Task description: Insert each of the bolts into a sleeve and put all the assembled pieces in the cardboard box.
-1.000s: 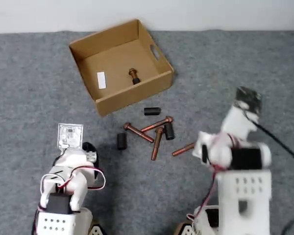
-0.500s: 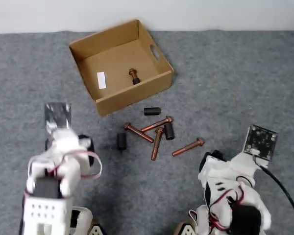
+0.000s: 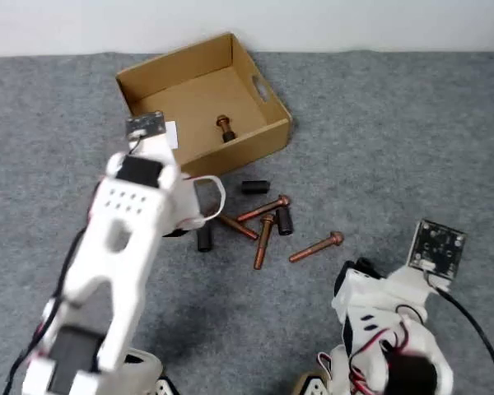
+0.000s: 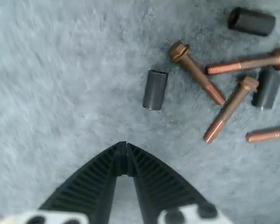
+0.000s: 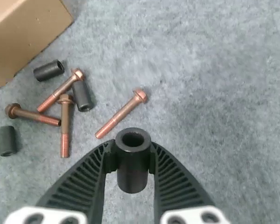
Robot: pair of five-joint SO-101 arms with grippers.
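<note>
Coppery metal on bolts (image 5: 121, 115), dull sheen, threaded shanks. Matt black, smooth on each sleeve (image 5: 132, 161) (plastic or rubber, can't tell). Brown cardboard for box (image 3: 230, 155), matt. Grey fuzzy carpet over table (image 3: 395, 123). Smooth white plastic on left arm (image 3: 123, 239).

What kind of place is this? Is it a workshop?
Probably a robot practice table: two white robot arms stand at a grey carpeted tabletop, with loose copper-coloured metal bolts, black tube-shaped sleeves and a brown cardboard box laid out.

There are four loose bolts (image 5: 119, 115) (image 5: 58, 92) (image 5: 35, 116) (image 5: 64, 128) and four empty sleeves (image 5: 49, 70) (image 5: 81, 95) (image 5: 7, 140) (image 5: 132, 168). One more bolt-and-sleeve piece (image 3: 224, 128) is in the one cardboard box (image 3: 222, 160)
</note>
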